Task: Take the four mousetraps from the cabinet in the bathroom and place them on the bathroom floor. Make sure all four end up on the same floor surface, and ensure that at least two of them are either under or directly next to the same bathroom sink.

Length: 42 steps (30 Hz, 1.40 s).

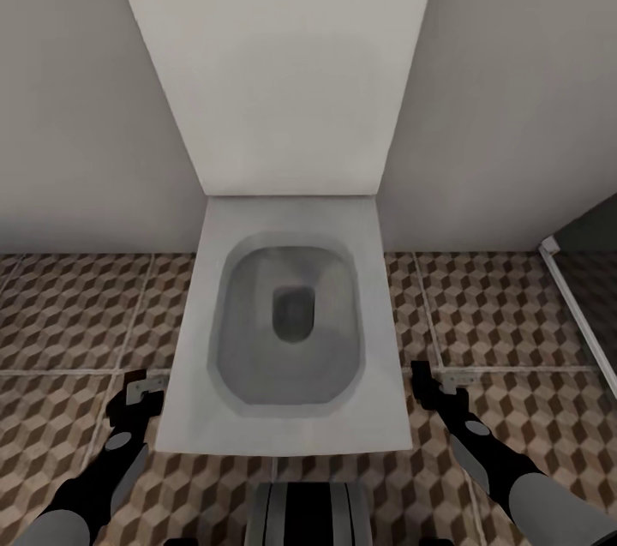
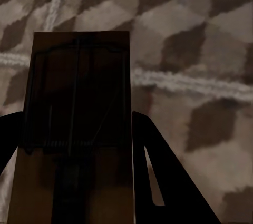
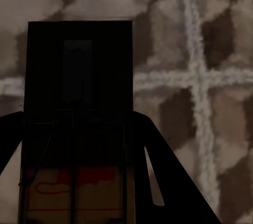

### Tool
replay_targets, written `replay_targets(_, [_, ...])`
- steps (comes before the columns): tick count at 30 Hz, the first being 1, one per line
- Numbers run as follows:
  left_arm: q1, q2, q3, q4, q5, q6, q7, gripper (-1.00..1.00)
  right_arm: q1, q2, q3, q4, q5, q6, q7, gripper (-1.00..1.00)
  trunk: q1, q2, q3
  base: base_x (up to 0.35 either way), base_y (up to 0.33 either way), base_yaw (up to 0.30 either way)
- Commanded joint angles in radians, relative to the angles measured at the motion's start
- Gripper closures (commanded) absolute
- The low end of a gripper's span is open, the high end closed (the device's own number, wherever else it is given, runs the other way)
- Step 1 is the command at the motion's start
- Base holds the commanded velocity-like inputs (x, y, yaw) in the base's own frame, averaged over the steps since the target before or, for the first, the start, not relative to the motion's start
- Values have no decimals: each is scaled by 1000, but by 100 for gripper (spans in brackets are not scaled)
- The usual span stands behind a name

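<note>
Wooden mousetraps clamped between each hand's fingers.

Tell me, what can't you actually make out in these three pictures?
- Left wrist view: the mousetrap in the left gripper is dark; its metal parts blur, and its lower end is cut off by the picture's edge.
- Right wrist view: the other mousetrap in the right gripper is shadowed; its red marking is unreadable.
- Head view: the toilet hides the bathroom floor beneath it; both arms leave the frame.

Bathroom floor of cube-patterned brown tiles, pale grout lines; white toilet standing on it
</note>
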Motion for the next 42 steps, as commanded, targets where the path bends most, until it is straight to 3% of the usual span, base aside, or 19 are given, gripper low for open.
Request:
replay_targets(1, [0,1,-3,0,6,-3,5,100,-1,-1,9,-1,-8,-3,-7,100,0,0,-5,0,0,0])
replay_targets(21, [0,-7,-6,0,6,-3,5,100,-1,-4,6,1,-10,-3,-8,100,2,-1,-16,0,0,0])
replay_targets(28, [0,-6,-6,0,6,-2,5,100,-1,-8,-42,0,-9,-3,-49,100,3,-2,-28,0,0,0])
replay_targets(42, [0,0,-8,0,5,-1,3,100,-1,-9,-51,-1,-8,-3,-54,100,3,-2,-28,0,0,0])
